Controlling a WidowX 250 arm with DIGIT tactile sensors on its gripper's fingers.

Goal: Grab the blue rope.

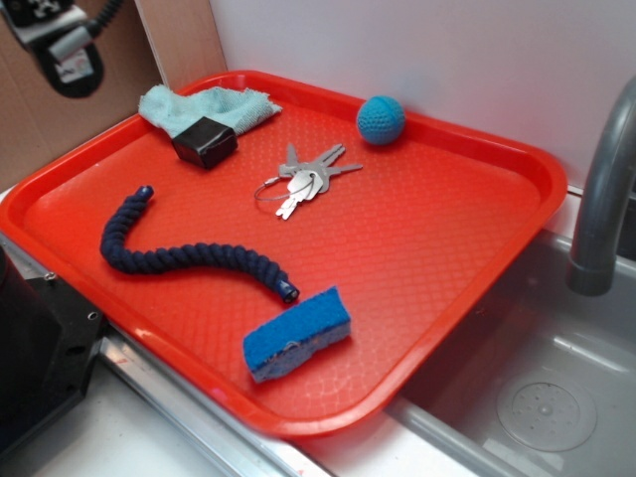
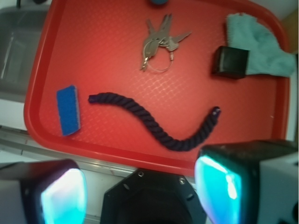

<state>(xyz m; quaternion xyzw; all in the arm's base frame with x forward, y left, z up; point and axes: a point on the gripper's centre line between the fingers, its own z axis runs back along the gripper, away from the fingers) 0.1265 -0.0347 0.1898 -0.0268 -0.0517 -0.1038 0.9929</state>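
A big red tray (image 1: 467,248) sits next to a gray sink (image 1: 537,388) with a tap (image 1: 606,199) cut off at the top. The blue rope (image 1: 179,256) lies bent like a hook on the tray's front left part. One rope end almost touches the blue sponge (image 1: 298,335). The gripper (image 2: 140,186) hangs above the tray edge, wide open and holding nothing. Only part of it shows, and it looks blurry. Farther back are a green cloth (image 1: 214,107), a black box (image 1: 205,141) on it, keys (image 1: 303,179) and a teal ball (image 1: 381,119).
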